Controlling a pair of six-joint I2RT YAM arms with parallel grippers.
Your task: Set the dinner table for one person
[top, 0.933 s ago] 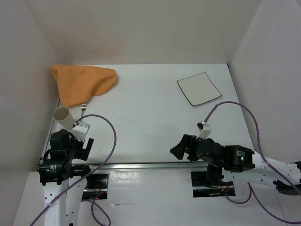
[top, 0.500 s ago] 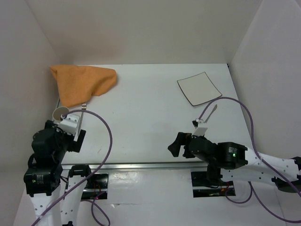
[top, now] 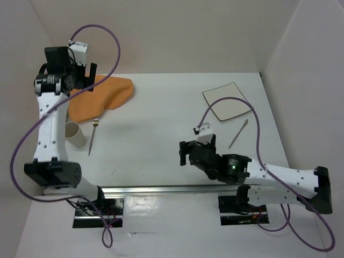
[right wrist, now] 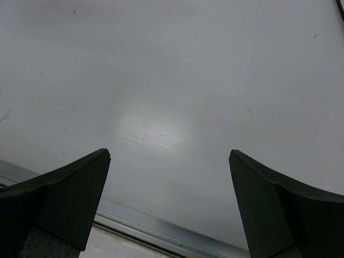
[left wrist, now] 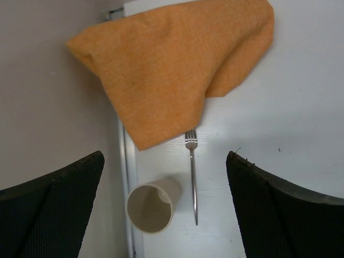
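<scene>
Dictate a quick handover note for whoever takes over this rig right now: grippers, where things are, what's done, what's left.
The left gripper is open and empty, high above the orange cloth. The right gripper is open and empty over bare dinner table.
Cloth bunched far left; fork and cup at its near edge; plate far right, slim utensil near it.
Done: nothing arranged. Left: the whole setting.
</scene>
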